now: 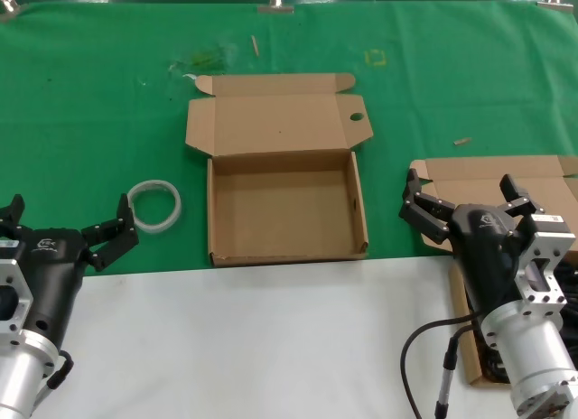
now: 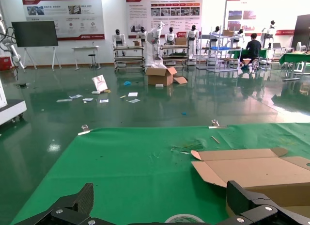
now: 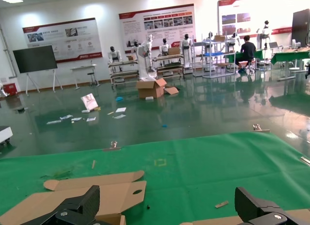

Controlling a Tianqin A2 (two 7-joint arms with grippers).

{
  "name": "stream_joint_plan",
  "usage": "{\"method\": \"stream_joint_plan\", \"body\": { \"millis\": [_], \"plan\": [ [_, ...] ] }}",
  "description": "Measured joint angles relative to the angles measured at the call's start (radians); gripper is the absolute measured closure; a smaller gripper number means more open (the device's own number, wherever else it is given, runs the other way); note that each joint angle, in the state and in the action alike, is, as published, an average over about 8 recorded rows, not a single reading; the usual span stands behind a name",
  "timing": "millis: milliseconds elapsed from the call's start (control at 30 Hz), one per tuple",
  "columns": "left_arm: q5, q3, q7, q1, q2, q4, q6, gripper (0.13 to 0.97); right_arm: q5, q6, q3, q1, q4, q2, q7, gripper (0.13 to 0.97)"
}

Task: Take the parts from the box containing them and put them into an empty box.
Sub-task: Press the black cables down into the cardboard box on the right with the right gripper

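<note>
The empty box (image 1: 284, 202) lies open at the middle of the green mat, its lid folded back, with a round hole in one tab (image 1: 356, 117). The box containing the parts (image 1: 479, 177) is at the right, mostly hidden behind my right arm; only dark bits of the parts (image 1: 490, 360) show. My right gripper (image 1: 465, 198) is open and empty over that box's lid flap. My left gripper (image 1: 65, 222) is open and empty at the left, near the mat's front edge. The left wrist view shows the left gripper (image 2: 160, 205) open and the empty box (image 2: 256, 171); the right wrist view shows the right gripper (image 3: 167, 205) open.
A white plastic ring (image 1: 154, 205) lies on the mat between my left gripper and the empty box. A white table surface (image 1: 271, 347) runs along the front. Small scraps (image 1: 461, 141) lie on the mat behind the boxes. A black cable (image 1: 424, 365) hangs by my right arm.
</note>
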Motion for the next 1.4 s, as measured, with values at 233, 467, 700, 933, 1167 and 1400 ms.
{"method": "stream_joint_plan", "body": {
  "millis": [233,467,700,933,1167,1400],
  "plan": [
    [0.0,0.0,0.0,0.0,0.0,0.0,0.0,0.132,0.0,0.0,0.0,0.0,0.0,0.0,0.0,0.129],
    [0.0,0.0,0.0,0.0,0.0,0.0,0.0,0.132,0.0,0.0,0.0,0.0,0.0,0.0,0.0,0.129],
    [0.0,0.0,0.0,0.0,0.0,0.0,0.0,0.132,0.006,0.044,-0.028,-0.018,0.034,0.0,-0.05,0.129],
    [0.0,0.0,0.0,0.0,0.0,0.0,0.0,0.132,0.17,0.275,-0.126,-0.051,0.092,0.0,-0.28,0.129],
    [0.0,0.0,0.0,0.0,0.0,0.0,0.0,0.132,0.297,0.529,-0.161,-0.077,0.141,0.0,-0.6,0.129],
    [0.0,0.0,0.0,0.0,0.0,0.0,0.0,0.132,0.367,0.746,-0.139,-0.052,0.132,0.0,-0.929,0.129]
  ]
}}
